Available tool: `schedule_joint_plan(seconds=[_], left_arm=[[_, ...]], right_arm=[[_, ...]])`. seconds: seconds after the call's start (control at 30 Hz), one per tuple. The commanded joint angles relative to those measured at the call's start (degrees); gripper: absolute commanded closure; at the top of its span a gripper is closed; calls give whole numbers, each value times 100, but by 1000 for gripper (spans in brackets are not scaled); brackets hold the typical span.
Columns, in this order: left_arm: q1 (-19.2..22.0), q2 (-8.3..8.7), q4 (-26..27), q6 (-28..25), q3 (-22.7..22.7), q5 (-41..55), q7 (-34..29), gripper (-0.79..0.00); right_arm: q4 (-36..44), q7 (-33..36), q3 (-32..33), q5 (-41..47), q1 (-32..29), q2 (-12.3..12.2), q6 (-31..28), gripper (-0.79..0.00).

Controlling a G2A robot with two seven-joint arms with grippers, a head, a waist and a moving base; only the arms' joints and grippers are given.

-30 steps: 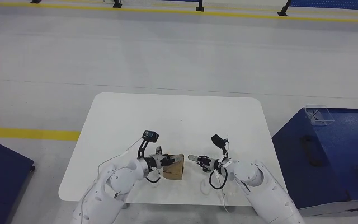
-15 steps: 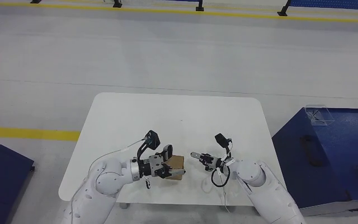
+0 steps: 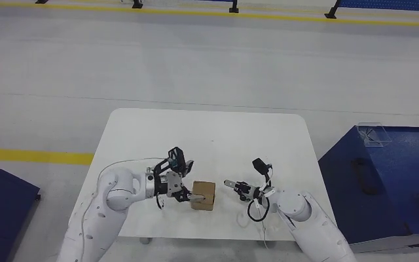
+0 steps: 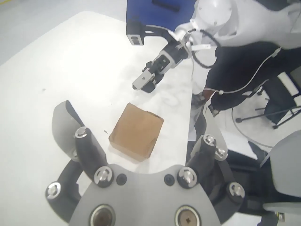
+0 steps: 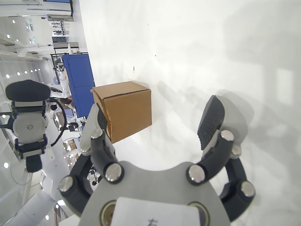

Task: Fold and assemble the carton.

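Here, carton (image 3: 203, 195) between left pincer (image 3: 184, 191) and right pincer (image 3: 229, 184) — both spread, blue cabinet (image 3: 373, 190) beside table (image 3: 196, 131).

The carton (image 3: 203, 195) is crowded on one side by the left gripper (image 3: 188, 194), its fingers spread just beside it. A strip of bare table (image 3: 216, 141) is left between carton and right gripper (image 3: 228, 184). Its far side is bordered by open tabletop.
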State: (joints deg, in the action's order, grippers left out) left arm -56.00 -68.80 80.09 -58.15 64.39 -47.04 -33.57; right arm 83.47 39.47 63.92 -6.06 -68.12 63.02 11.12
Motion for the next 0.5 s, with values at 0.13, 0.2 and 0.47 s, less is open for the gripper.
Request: schedule_joint_plan(seconds=[0.13,0.2,0.47], left_arm=[[690,158,-648,15,-1374,-1164,787,-785],[879,205,-910,15,-1772,-1414,1339,-785],[1531,427,-1687,15,-2752,-2214,3197,-785]], right_arm=[[-31,39,83,5,-36,-13,8,-785],[-31,39,83,5,-36,-13,8,-785],[-31,39,83,5,-36,-13,8,-785]])
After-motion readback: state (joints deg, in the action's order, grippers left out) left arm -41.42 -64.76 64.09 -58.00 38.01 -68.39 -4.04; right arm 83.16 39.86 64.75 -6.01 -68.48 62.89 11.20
